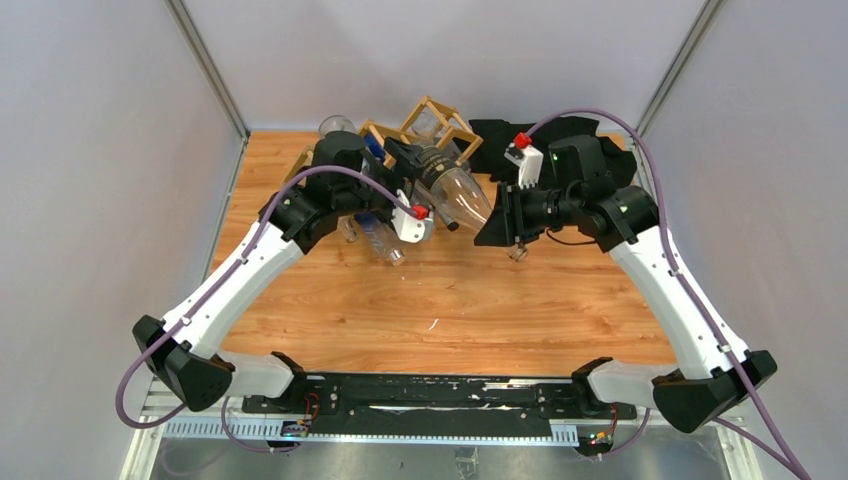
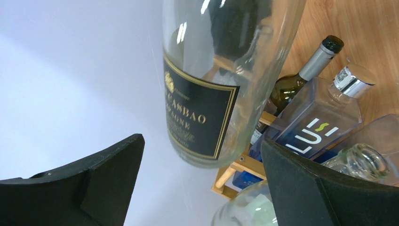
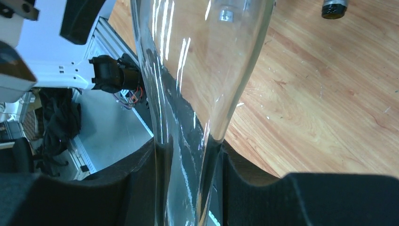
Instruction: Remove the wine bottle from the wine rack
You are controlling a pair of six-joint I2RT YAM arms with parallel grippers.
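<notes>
The wine rack (image 1: 442, 122), a light wood lattice, stands at the back of the table and also shows in the left wrist view (image 2: 241, 165). A clear wine bottle (image 1: 462, 194) with a black gold-edged label hangs in the air just in front of the rack, base toward it. My right gripper (image 1: 503, 218) is shut on the bottle's neck (image 3: 188, 155), which sits squeezed between the black pads. My left gripper (image 1: 408, 165) is open and empty beside the bottle's base (image 2: 211, 70); its fingers (image 2: 94, 188) touch nothing.
Other bottles lie in and by the rack: a dark one with a black cap (image 2: 301, 77), a blue square one with a silver cap (image 2: 320, 127) and clear ones (image 2: 362, 162). More bottles lie on the table (image 1: 378, 238). Black cloth (image 1: 565, 135) lies back right.
</notes>
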